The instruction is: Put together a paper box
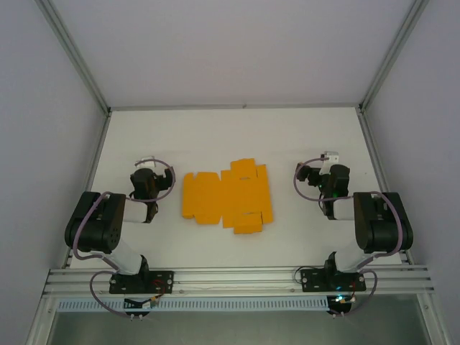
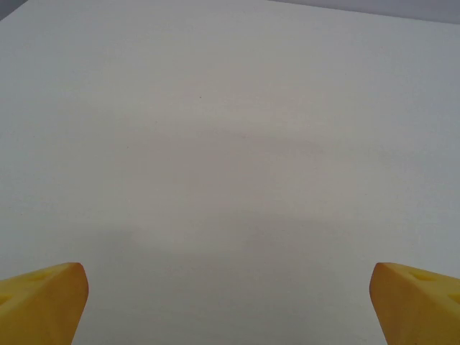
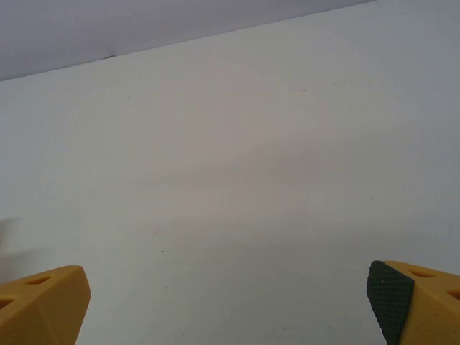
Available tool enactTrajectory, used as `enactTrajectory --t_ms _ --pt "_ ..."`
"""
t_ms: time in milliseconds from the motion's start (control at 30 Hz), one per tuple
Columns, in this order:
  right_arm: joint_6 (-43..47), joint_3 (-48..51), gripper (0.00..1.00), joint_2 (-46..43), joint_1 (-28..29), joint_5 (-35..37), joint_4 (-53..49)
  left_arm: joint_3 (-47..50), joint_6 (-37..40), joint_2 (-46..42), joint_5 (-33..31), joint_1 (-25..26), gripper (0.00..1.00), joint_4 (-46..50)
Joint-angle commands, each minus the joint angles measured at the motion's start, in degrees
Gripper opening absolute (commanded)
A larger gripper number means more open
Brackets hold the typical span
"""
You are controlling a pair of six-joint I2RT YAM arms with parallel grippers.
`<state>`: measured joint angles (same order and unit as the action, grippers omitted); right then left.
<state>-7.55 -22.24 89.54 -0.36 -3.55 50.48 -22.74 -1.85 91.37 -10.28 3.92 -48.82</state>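
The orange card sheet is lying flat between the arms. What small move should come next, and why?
Probably swing the left tool toward the left edge of the paper box. It lies flat, unfolded and untouched; the left tool and right tool are open and empty over bare table, the left one nearer.

Paper box (image 1: 226, 198) flat on table (image 1: 230, 136), between left arm (image 1: 108, 226), right arm (image 1: 370, 223).

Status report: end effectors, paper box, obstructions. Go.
Left end effector open, empty. Right end effector open, empty. Paper box flat, unfolded, centre of table. No obstruction seen.
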Motion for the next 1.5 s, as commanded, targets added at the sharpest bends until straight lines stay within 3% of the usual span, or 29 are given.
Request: enactTrajectory --t_ms 0,733,867,1067,1133,1267,1367,1467 --pt "-0.4 -0.7 1.0 -0.6 0.1 -0.8 1.1 -0.5 0.7 -0.7 0.6 -0.2 1.0 -1.4" --pt "-0.6 -0.6 1.0 -0.6 0.1 -0.3 1.0 -0.5 0.6 -0.7 0.7 -0.1 1.0 -1.5" --pt "-0.4 -2.2 1.0 -2.1 0.1 -0.5 -2.9 -1.3 0.2 -1.9 0.1 -0.2 1.0 1.1" --pt "-0.1 -7.9 1.0 -10.4 0.4 0.7 -19.4 -6.2 -0.1 -10.1 -1.6 -0.2 1.0 16.3" --pt "-2.9 -10.9 1.0 -14.3 0.7 2.0 -26.6 -9.1 -2.2 -13.8 -2.6 -0.2 1.0 23.3" --pt "-11.1 -18.0 1.0 -19.4 2.8 2.7 -41.7 -17.6 -9.0 -18.7 1.5 0.4 1.0 41.3" --pt "-11.5 -23.7 1.0 -20.2 9.7 0.0 -53.7 -23.0 -14.8 -18.9 3.9 2.2 1.0 53.9" --pt "-13.4 -28.5 0.99 -17.9 18.4 1.5 -63.2 -23.8 -17.4 -19.2 7.1 5.1 1.0 59.2"
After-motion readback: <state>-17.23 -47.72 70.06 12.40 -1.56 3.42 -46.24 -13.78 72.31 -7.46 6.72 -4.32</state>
